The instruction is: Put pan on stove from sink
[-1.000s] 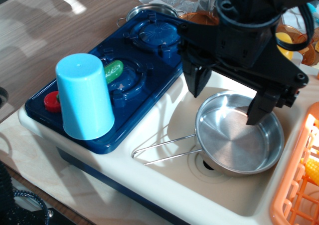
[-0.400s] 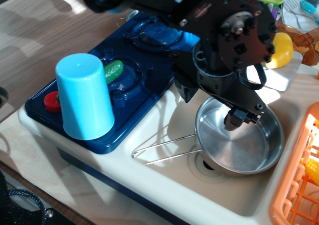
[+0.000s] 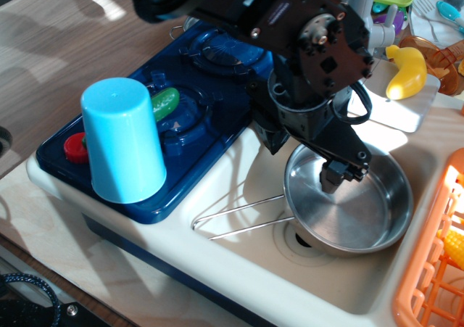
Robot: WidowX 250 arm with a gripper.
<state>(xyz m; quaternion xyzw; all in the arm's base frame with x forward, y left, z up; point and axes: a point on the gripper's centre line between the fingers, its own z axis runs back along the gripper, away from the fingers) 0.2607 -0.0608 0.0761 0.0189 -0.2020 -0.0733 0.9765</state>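
The shiny steel pan [image 3: 355, 214] sits in the cream-white sink [image 3: 254, 175], over the drain, its wire-loop handle [image 3: 239, 218] pointing left. The black gripper [image 3: 299, 155] hangs open over the pan's far left rim. One finger [image 3: 333, 173] is inside the pan, the other [image 3: 267, 135] is outside it, above the sink floor. The dark blue stove [image 3: 181, 138] lies left of the sink, with a red knob [image 3: 75, 148] at its front left.
An upturned blue cup [image 3: 123, 140] and a green toy vegetable [image 3: 165, 104] stand on the stove's near burner. An orange dish rack [image 3: 435, 269] borders the sink on the right. A yellow toy [image 3: 406, 69] lies behind the sink.
The arm has turned and shifted left. The fingers, which spanned most of the pan, now straddle its far left rim. The pan has not moved.
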